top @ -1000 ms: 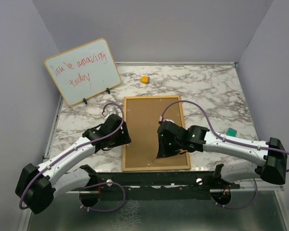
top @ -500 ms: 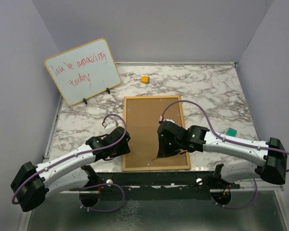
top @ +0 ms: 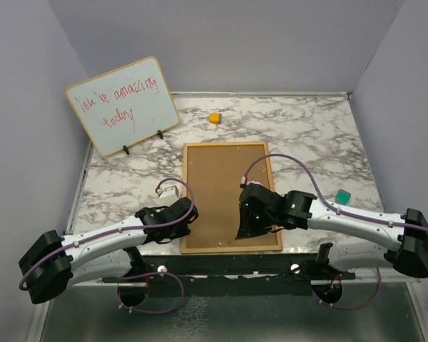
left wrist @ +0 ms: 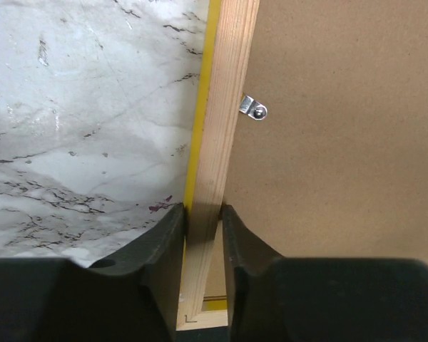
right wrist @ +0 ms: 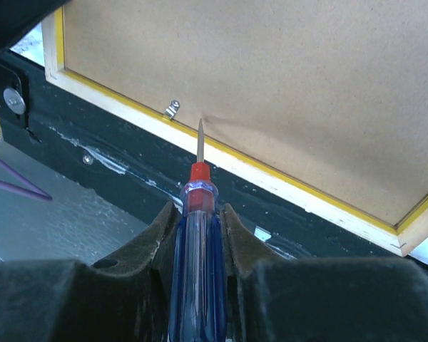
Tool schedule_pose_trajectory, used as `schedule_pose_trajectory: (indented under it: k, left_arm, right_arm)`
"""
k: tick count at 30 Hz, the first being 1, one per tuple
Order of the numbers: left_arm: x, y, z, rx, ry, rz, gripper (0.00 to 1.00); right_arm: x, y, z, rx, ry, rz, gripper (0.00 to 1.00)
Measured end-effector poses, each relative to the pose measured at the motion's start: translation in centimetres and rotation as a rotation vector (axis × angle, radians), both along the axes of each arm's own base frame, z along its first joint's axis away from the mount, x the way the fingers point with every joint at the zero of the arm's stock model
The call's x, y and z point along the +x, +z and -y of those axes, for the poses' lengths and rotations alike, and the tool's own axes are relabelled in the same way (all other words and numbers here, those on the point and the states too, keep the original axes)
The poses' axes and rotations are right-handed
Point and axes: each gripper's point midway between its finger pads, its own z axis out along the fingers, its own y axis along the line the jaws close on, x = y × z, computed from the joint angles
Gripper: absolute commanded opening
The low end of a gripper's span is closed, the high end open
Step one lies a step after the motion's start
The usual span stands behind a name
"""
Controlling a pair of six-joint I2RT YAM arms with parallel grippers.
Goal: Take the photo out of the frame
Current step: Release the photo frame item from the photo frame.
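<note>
Frame (top: 228, 196) lies flat, face down on marble table (top: 307, 135). Long sides run away from front edge, near short side sits at that edge. Brown backing board (left wrist: 342, 142) faces up; rails are pale wood with a thin yellow outer edge. 2 small metal clips show: left-rail clip (left wrist: 253, 109), near-rail clip (right wrist: 172, 109). Screwdriver's shadow on backing beside near rail. The photo is hidden underneath.
</note>
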Motion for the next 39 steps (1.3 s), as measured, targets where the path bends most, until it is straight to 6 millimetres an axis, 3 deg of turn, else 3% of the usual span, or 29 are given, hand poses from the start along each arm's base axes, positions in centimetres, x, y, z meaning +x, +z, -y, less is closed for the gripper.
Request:
schedule_pose_trajectory:
  k: [2,7,22,30,39]
  left_arm:
    - [0.0,0.0,0.1,-0.001,-0.004,0.006,0.14]
    - [0.1,0.0,0.5,-0.013,-0.023,0.021,0.10]
    - [0.3,0.0,1.4,-0.068,-0.067,0.062,0.08]
    - [0.2,0.0,1.4,-0.108,-0.069,0.084,0.38]
    - [0.0,0.1,1.8,-0.129,-0.082,0.078,0.41]
  right_arm:
    - [-0.4,-0.1,0.3,0.007,0.002,-0.009,0.00]
    - [-0.9,-0.4,0.4,0.017,0.005,-0.029,0.00]
    - [-0.3,-0.9,-1.1,0.060,-0.048,-0.046,0.00]
    - [-0.3,-0.7,-1.1,0.057,-0.059,-0.049,0.00]
    - [-0.5,-0.2,-0.3,0.053,-0.064,-0.041,0.00]
